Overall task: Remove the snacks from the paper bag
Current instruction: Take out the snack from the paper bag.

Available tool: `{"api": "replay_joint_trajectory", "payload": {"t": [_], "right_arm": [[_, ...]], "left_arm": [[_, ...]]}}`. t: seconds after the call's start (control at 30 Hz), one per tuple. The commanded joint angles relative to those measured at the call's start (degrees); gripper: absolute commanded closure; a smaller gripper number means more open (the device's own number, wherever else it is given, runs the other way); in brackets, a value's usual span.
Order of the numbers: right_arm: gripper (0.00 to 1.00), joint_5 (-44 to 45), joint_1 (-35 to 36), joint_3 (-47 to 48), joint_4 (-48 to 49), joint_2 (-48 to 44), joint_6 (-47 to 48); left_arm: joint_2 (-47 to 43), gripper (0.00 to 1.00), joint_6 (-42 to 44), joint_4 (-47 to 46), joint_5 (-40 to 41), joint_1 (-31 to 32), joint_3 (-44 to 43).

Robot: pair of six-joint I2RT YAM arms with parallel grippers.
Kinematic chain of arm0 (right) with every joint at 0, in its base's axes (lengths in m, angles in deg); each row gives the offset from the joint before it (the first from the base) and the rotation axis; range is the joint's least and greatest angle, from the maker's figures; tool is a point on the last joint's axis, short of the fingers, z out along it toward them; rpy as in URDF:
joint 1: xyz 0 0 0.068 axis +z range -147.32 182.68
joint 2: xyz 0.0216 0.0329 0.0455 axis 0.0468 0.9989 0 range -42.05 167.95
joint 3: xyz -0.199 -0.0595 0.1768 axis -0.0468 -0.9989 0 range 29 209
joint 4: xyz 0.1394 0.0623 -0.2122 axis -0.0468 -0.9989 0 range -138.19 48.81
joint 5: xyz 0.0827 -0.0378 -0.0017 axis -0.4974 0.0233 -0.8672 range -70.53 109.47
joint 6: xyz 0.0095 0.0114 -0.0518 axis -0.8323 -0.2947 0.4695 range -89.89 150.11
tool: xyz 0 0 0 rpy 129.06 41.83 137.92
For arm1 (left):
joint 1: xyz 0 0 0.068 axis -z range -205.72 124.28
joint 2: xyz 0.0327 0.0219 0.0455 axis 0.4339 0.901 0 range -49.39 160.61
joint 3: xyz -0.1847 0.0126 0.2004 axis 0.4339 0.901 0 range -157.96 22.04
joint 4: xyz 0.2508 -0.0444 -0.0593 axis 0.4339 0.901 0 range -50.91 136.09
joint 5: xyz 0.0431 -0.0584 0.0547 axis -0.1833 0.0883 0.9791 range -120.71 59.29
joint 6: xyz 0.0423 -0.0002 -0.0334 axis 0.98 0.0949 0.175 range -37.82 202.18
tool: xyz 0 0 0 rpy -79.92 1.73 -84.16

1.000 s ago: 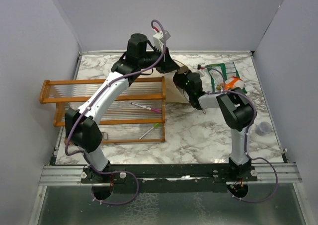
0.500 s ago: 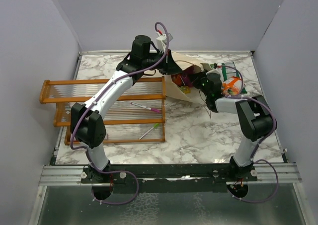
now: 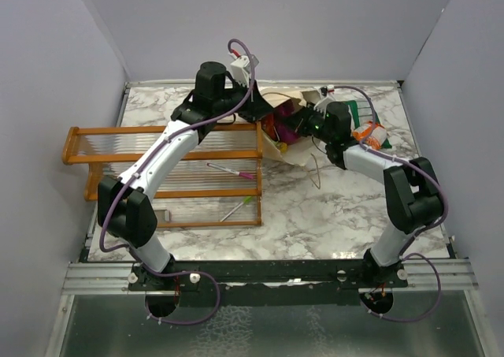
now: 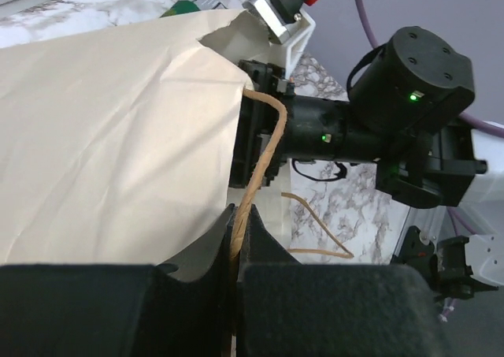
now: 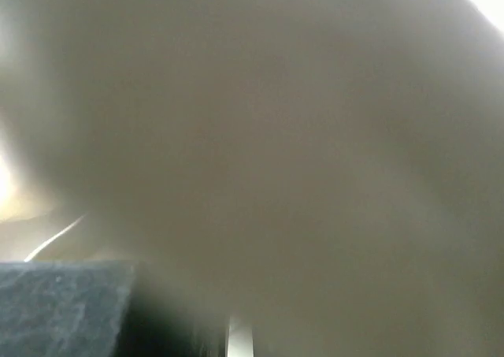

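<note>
1. Step in hand, as I judge it: reaching in for a snack, the tall cream paper bag (image 3: 303,148) lying on its side at the far middle of the white marble table (image 3: 315,215), mouth toward the right arm.
2. Left gripper (image 4: 236,231): jaws closed on the thin twine loop handle (image 4: 264,148) at the bag's rim, holding the mouth up and open. The second twine loop (image 3: 315,172) lies slack on the marble.
3. Right gripper (image 3: 293,120): pushed into the bag mouth. The right wrist view is only blurred beige paper and one dark finger (image 5: 63,310), so I cannot tell whether its jaws are open, closed or holding anything.
4. Snacks: magenta and dark crinkly packets (image 3: 281,130) show inside the mouth, with a small yellow one (image 3: 282,146) at the lower lip. An orange and white packet (image 3: 370,133) lies on the marble to the right, outside the bag.
5. Progress: partway, I judge. At least one packet is out and several are in the bag.
6. Next move calls for: right fingers closing on a single packet and drawing straight back out of the mouth, while the left hold on the handle stops the paper from collapsing. Risk: fingers snagging the bag wall.
</note>
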Motion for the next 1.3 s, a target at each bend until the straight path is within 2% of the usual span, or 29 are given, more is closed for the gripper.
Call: {"api": "replay_joint_trajectory", "payload": {"t": [0.0, 0.13, 0.3, 0.4, 0.5, 0.63, 0.7, 0.9, 1.27], "right_arm": [[0.89, -6.43, 1.02, 0.24, -1.71, -4.91, 2.6], [0.87, -4.8, 1.02, 0.69, -6.88, -5.19, 5.12], [0.79, -0.37, 1.18, 3.0, -16.64, -6.48, 13.29], [0.64, 4.52, 2.47, 2.9, -20.12, -8.99, 19.32], [0.48, 13.56, 5.55, 2.94, -23.28, -9.77, 24.12], [0.33, 26.51, 9.35, 0.98, -21.21, -9.35, 27.41], [0.3, 31.29, 9.5, 0.55, -19.45, -8.15, 27.46], [0.23, 38.37, 9.53, 1.64, -12.46, -3.32, 27.46], [0.17, 35.71, 9.53, 4.82, -2.68, 8.69, 22.07]], "left_arm": [[-1.04, 1.0, 1.51, 0.42, 3.05, -0.23, 0.34], [-2.16, 1.0, 0.43, -1.16, 1.57, -0.33, 1.11], [-2.44, 1.0, 0.52, -1.13, 1.31, -0.59, 1.04], [-2.44, 1.0, 0.15, -1.54, 0.94, -0.92, 1.19], [-2.31, 1.0, -0.93, -2.41, -0.28, -1.2, 1.43], [-2.35, 1.0, -2.17, -3.61, -1.68, -1.46, 1.87], [-2.44, 1.0, -2.28, -3.76, -1.5, -1.46, 2.05], [-2.79, 1.0, -1.97, -3.78, -1.07, -1.47, 2.27], [-2.44, 1.0, -1.79, -3.58, -0.98, -1.56, 2.09]]}}
